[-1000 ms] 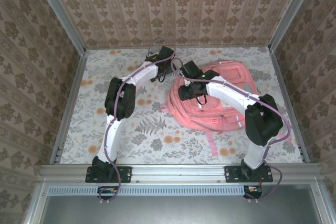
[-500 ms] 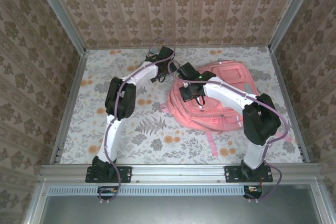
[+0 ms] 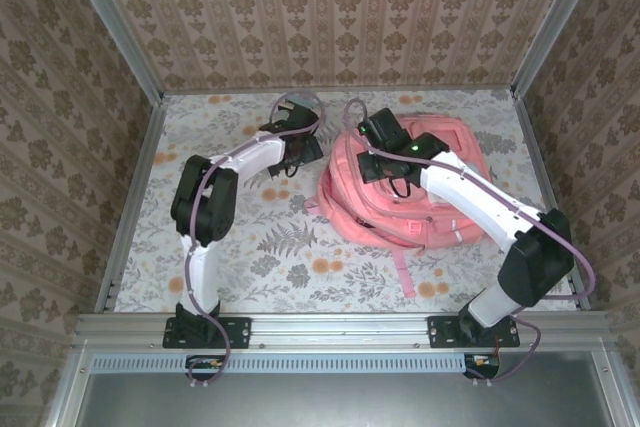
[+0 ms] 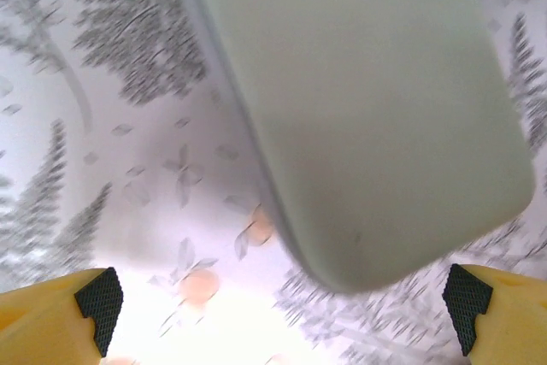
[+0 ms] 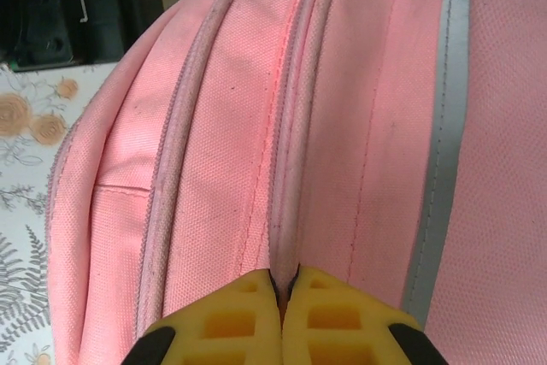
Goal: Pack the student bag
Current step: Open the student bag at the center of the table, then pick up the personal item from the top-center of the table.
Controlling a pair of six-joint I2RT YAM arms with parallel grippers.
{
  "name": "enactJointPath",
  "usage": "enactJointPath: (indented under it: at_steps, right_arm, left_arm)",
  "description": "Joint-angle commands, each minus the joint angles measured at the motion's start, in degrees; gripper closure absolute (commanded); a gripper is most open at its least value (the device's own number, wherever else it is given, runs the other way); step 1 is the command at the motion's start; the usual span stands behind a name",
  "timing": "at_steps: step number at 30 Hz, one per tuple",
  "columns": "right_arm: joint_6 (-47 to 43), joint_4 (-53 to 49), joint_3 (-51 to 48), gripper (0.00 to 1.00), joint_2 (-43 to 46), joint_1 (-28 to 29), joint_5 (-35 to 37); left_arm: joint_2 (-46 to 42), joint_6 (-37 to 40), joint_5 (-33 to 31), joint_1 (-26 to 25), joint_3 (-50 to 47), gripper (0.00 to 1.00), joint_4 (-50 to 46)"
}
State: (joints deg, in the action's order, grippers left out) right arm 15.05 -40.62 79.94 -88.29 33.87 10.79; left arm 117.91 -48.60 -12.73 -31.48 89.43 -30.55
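The student bag (image 3: pixel 370 212), large and pink, lies right of the table's middle. Up close its pink fabric (image 5: pixel 367 126) shows a raised zipper seam (image 5: pixel 295 168) and a pale grey stripe (image 5: pixel 444 126). My right gripper (image 3: pixel 372 155) sits at the bag's far left edge; in the right wrist view the right gripper (image 5: pixel 286 284) is shut, with that seam pinched between its yellow fingers. My left gripper (image 3: pixel 300 147) hovers just left of the bag. Seen from its wrist, the left gripper (image 4: pixel 282 301) stands wide open above a flat pale green case (image 4: pixel 367 100) on the floral table.
The floral tablecloth (image 3: pixel 250 247) is bounded by papered walls on three sides and a metal rail (image 3: pixel 340 327) at the near edge. A pink strap (image 3: pixel 403 275) trails from the bag toward the front. The left arm's dark wrist (image 5: pixel 77 6) is close beside the bag.
The right gripper closed on the bag's seam and moved toward the back, pulling the bag's left edge up. The left arm's elbow swung left; its gripper stayed open.
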Motion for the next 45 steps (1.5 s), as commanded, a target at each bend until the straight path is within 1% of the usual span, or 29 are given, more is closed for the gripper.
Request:
enactJointPath:
  at_steps: [1, 4, 7, 11, 15, 18, 20, 25, 28, 31, 33, 34, 36, 37, 38, 40, 45]
  right_arm:
    - [1.24, 2.97, -0.83, 1.0, 3.3, 0.5, -1.01]
    - [1.73, 2.69, -0.66, 1.0, 2.78, 0.5, -1.59]
    - [2.23, 2.56, -0.58, 1.0, 2.29, 0.5, -2.2]
    - [2.54, 2.72, -1.01, 1.0, 2.45, 0.5, -2.61]
    - [2.78, 2.72, -1.22, 1.0, 2.48, 0.52, -2.79]
    - [2.79, 2.72, -1.19, 1.0, 2.53, 0.5, -2.55]
    - [2.7, 2.67, -1.02, 1.0, 2.62, 0.5, -2.35]
    - [2.85, 3.0, -0.77, 1.0, 2.45, 0.5, -2.65]
    - [2.9, 3.05, -0.53, 1.0, 2.23, 0.51, -3.22]
    - [2.78, 2.76, -0.08, 1.0, 2.07, 0.5, -3.14]
    - [2.54, 2.72, 0.33, 1.0, 2.05, 0.41, -3.14]
    - [2.44, 2.53, 0.67, 1.0, 2.03, 0.43, -3.16]
    - [2.13, 2.26, 1.26, 1.0, 2.1, 0.28, -3.1]
    - [2.06, 2.2, 1.39, 1.0, 2.11, 0.19, -3.1]
    - [1.98, 2.13, 1.53, 1.0, 2.18, 0.12, -3.14]
    - [1.78, 2.06, 1.9, 1.0, 2.28, -0.03, -3.19]
    - [1.77, 1.76, 2.53, 1.0, 2.52, -0.15, -3.15]
  left_arm:
    - [-2.64, 0.83, 2.67, 0.46, -0.97, 0.0, 3.7]
    - [-0.34, 0.11, 3.38, 0.25, 1.62, 0.0, 3.83]
    - [2.79, 0.26, 2.77, -0.15, 5.65, 0.0, 3.4]
    - [9.31, 0.63, 0.39, -0.37, 14.88, 0.0, -2.81]
    - [13.85, -0.25, -2.85, -0.6, 20.24, 0.0, -6.52]
    - [17.79, -1.65, -5.4, -0.51, 26.14, 0.0, -13.18]
    - [19.54, -1.7, -5.96, -0.42, 28.43, 0.0, -15.42]
    - [21.63, -2.09, -6.3, 0.27, 29.03, 0.0, -16.47]
    - [22.69, -1.61, -5.06, 1.06, 29.38, 0.0, -16.04]
    - [21.99, -0.39, -5.42, 1.14, 29.05, 0.05, -15.55]
    - [20.4, 1.09, -5.91, 0.9, 27.46, 0.14, -13.82]
    - [19.6, 1.58, -5.98, 0.9, 26.72, 0.18, -12.98]
    - [17.57, 2.9, -5.97, 0.86, 24.53, 0.33, -10.73]
    - [16.69, 3.28, -6.03, 0.81, 23.8, 0.36, -10.19]
    - [15.94, 3.64, -6.21, 0.72, 23.03, 0.35, -9.76]
    - [14.52, 4.22, -6.5, 0.55, 22.12, 0.3, -9.77]
    - [10.54, 4.82, -6.53, -0.14, 18.55, 0.3, -8.79]
